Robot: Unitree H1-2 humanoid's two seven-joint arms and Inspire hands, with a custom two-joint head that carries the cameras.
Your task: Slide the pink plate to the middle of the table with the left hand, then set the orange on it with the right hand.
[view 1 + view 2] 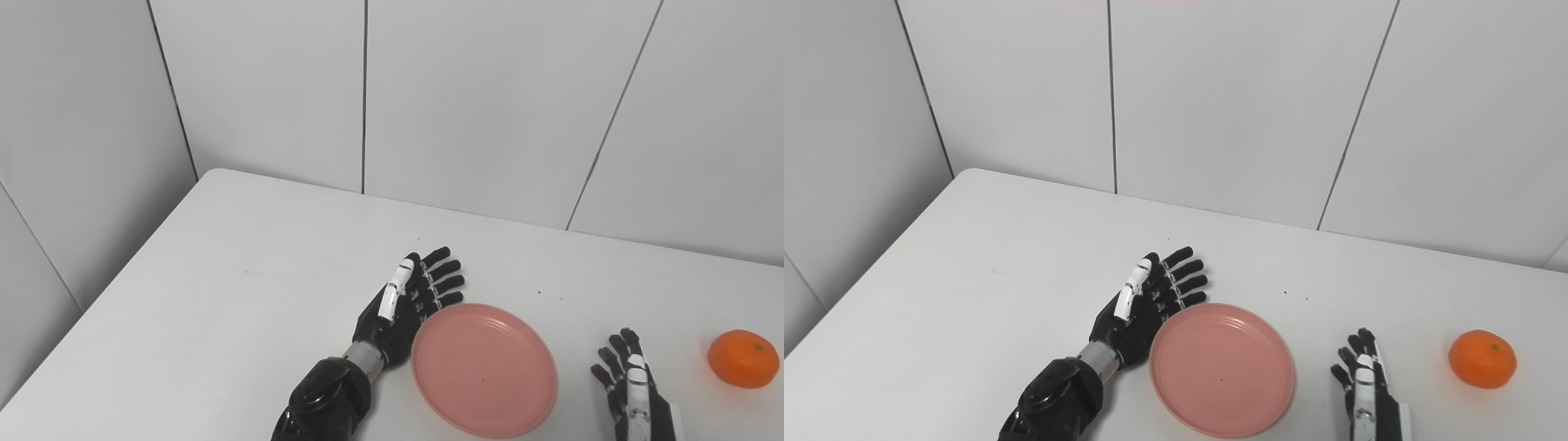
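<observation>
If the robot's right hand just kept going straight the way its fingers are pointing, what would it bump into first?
Probably nothing on the table: the right hand points toward the far edge, between the round pink plastic plate and the small orange, so only the white wall lies ahead.

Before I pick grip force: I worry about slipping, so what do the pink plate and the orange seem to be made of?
The pink plate looks like moulded plastic: even matte colour, thin raised rim, faint concentric rings, no glaze shine. Likely light and slick on the table. The orange looks like real fruit, with slightly dimpled skin, soft sheen and a dark stem spot, though a replica cannot be excluded.
</observation>
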